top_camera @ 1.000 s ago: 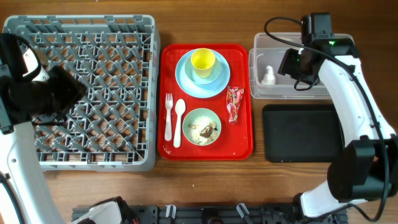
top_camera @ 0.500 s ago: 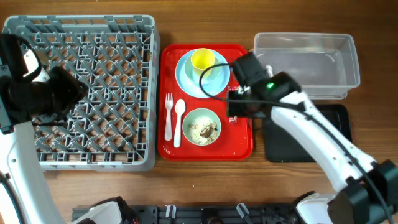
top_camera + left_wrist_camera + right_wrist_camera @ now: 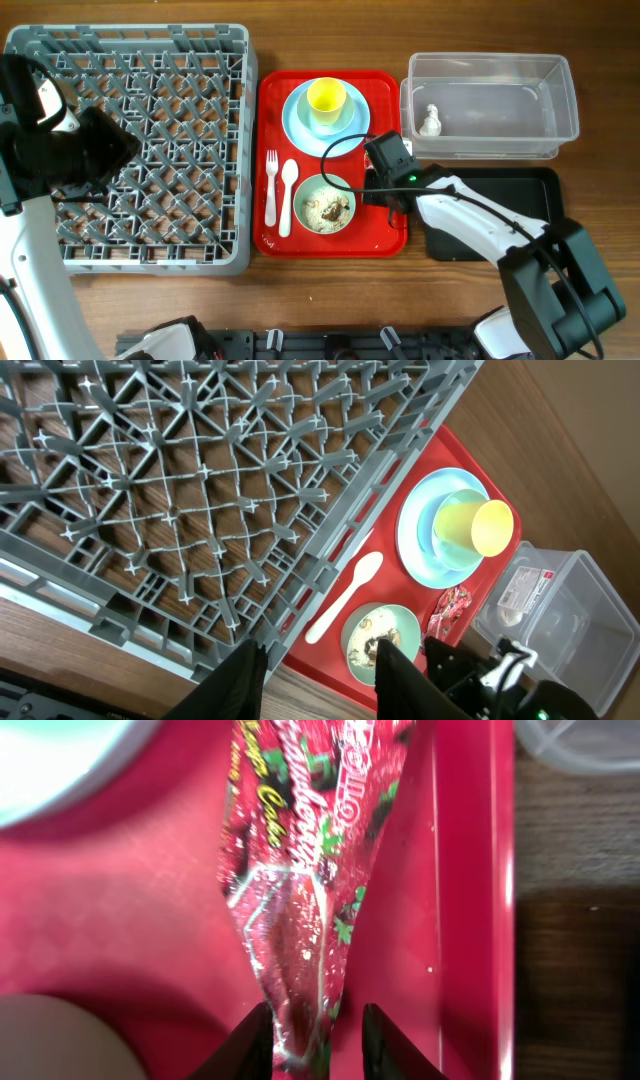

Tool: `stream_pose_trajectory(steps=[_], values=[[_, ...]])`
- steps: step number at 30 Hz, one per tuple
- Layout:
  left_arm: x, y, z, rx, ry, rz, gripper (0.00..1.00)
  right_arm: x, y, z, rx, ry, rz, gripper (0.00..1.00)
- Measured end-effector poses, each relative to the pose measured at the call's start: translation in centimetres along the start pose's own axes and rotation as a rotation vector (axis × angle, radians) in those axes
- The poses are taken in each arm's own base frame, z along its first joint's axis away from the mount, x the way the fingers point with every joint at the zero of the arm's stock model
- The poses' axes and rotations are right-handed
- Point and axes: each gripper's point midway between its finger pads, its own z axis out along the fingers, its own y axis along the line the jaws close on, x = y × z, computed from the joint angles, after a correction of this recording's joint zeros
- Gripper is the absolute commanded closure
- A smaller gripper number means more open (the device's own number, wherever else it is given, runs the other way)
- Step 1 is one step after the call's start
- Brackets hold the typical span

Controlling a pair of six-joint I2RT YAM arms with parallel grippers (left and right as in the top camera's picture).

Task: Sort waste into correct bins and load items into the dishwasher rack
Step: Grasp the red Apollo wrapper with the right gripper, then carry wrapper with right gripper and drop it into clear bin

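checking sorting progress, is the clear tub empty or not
Not empty: the clear tub holds one crumpled white tissue scrap near its left end.

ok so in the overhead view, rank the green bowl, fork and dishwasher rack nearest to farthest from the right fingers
1. green bowl, just down-left of the right fingers, on the red tray
2. fork, by the tray's left edge
3. dishwasher rack, off the tray, far left

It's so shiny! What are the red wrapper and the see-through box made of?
Red wrapper: probably thin foil or plastic film, glossy; it crinkles and glints. See-through box: probably smooth clear plastic; the table shows through its walls.
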Motion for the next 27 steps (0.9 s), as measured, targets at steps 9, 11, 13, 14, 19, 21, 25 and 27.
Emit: stream_pose_trajectory(steps=[9,11,13,14,19,21,25,27], values=[[0.0,0.0,0.0,0.000,0.000,0.000,0.65,-3.4,3.6,-3.7,-0.124,-0.042,-0.005,0.96],[0.0,0.0,0.0,0.000,0.001,-0.001,0.65,-8.0,6.0,-10.7,-0.216,-0.207,-0.054,0.96],[0.0,0.0,0.0,0.000,0.001,-0.001,0.65,-11.0,5.0,-16.4,-0.203,-0.364,-0.045,0.96],[0.0,0.0,0.0,0.000,0.000,0.000,0.65,-12.4,2.7,-18.7,-0.147,-0.443,-0.008,0.96],[0.0,0.0,0.0,0.000,0.000,0.000,0.64,-15.5,-9.3,-16.8,0.144,-0.442,0.163,0.75],[0.0,0.0,0.0,0.000,0.000,0.000,0.60,-15.5,-12.7,-14.5,0.212,-0.374,0.181,0.48],[0.0,0.0,0.0,0.000,-0.001,0.000,0.58,-15.1,-14.2,-11.5,0.225,-0.280,0.140,0.43],[0.0,0.0,0.0,0.000,-0.001,0.000,0.57,-14.6,-12.6,-11.3,0.130,-0.251,0.117,0.43]])
